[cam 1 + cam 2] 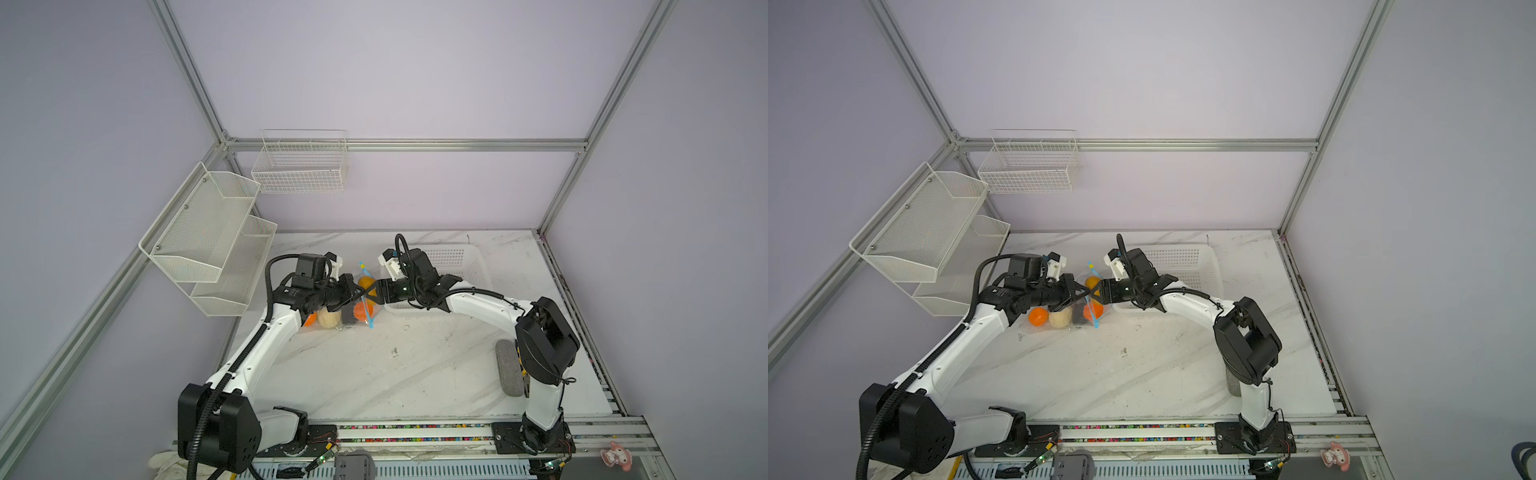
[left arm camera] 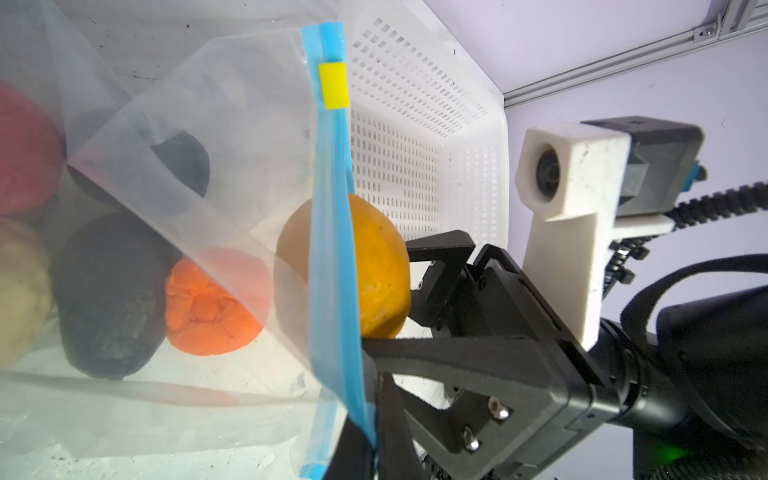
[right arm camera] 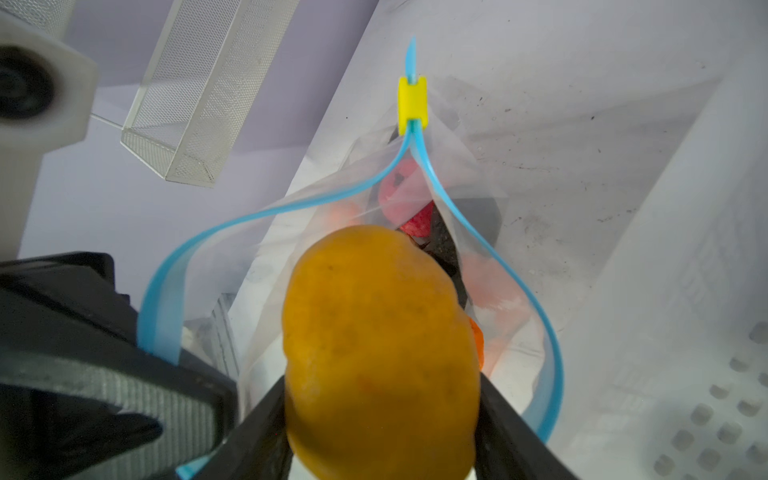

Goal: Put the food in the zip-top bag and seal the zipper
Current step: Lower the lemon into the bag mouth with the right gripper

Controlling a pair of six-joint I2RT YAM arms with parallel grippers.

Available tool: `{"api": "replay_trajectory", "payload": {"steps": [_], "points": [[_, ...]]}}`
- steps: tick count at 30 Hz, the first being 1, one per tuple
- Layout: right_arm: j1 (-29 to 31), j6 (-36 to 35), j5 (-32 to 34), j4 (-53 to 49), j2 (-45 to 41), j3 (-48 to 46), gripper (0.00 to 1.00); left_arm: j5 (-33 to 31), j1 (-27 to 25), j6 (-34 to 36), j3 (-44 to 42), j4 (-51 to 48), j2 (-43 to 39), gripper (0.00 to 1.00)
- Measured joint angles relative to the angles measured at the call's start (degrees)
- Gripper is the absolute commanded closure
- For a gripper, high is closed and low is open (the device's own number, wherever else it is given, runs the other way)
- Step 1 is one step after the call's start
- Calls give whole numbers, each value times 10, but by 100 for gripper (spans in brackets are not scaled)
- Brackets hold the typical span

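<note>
- Where the left gripper [image 2: 376,432] meets the zip-top bag [image 2: 187,104], its jaws are pressed together on the light-blue zipper [image 2: 332,249], holding that lip up.
- Clear and floppy, the bag lies on the marble table [image 1: 374,374], its mouth gaping in a teardrop loop that closes at a yellow slider [image 3: 411,102].
- Inside show black lumps [image 2: 108,291], a bumpy orange piece [image 2: 208,307], a pink one [image 2: 25,149] and a cream one [image 2: 18,286].
- The right gripper [image 2: 409,291] clamps a yellow-orange fruit [image 3: 382,345] in the mouth, partly behind the film.
- A white perforated basket [image 2: 415,124] stands just beside.
</note>
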Motion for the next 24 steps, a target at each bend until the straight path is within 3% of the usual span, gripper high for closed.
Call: {"api": "replay_trajectory", "payload": {"steps": [24], "points": [[13, -4, 4, -27, 0, 9, 33, -2, 0, -2, 0, -3, -13, 100]]}}
